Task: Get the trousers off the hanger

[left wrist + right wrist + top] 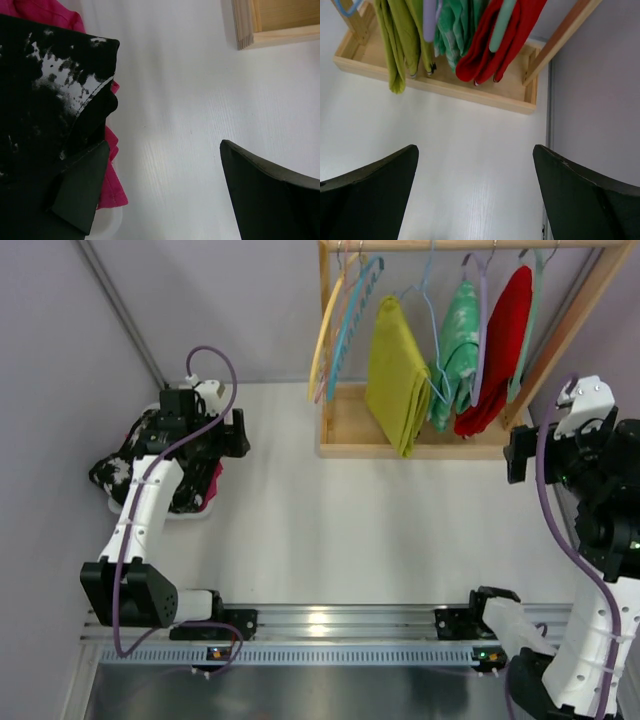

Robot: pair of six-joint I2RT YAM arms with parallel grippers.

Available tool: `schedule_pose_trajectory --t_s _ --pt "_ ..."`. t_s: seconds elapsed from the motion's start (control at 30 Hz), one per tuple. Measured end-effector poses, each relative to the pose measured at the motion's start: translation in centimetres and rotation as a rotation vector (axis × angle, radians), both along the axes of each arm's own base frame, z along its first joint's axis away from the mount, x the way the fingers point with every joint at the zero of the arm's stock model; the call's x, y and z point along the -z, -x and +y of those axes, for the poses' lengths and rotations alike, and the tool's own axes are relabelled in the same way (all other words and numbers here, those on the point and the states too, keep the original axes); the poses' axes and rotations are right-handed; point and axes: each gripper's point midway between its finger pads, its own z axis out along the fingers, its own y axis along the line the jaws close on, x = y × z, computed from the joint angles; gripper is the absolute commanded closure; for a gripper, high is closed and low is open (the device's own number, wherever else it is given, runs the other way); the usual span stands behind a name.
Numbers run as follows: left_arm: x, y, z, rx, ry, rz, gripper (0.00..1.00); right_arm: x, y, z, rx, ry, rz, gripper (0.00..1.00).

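Note:
Three trousers hang on hangers from the wooden rack [420, 448] at the back: mustard-yellow [397, 375], mottled green [455, 350] and bright red [497, 350]. The right wrist view shows their lower ends, yellow [395, 45], green [455, 35] and red [490, 50], above the rack's base [445, 90]. My right gripper [475, 148] is open and empty over bare table, right of the rack and short of it [515, 455]. My left gripper [240, 435] is open and empty at the far left, beside a pile of cloth; its left finger [82, 195] lies along the pile.
The pile at the left is black-and-white mottled cloth [45, 100] over pink cloth [112, 190] on a white tray [190, 510]. Empty hangers [340, 325] hang at the rack's left end. A corner of the rack's base [270, 25] shows in the left wrist view. Grey walls close both sides.

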Motion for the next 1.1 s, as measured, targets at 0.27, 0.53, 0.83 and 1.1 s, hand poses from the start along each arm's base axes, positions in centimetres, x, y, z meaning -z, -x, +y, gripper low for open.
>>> schedule_pose_trajectory --t_s 0.27,0.53,0.83,1.1 --pt "-1.8 0.1 0.1 -0.021 0.012 -0.057 0.01 -6.9 -2.9 2.4 -0.137 -0.066 -0.104 0.00" --pt "-3.1 0.0 0.9 -0.074 -0.005 -0.109 0.01 -9.7 -8.6 7.6 -0.316 -0.159 -0.113 0.08" --pt "-3.3 -0.1 1.3 -0.111 -0.006 -0.113 0.01 -13.0 -12.8 15.0 -0.428 -0.221 -0.215 0.28" --pt "-3.8 0.1 1.7 -0.124 -0.020 -0.131 0.01 -13.7 -18.5 16.6 -0.314 -0.280 -0.290 0.41"
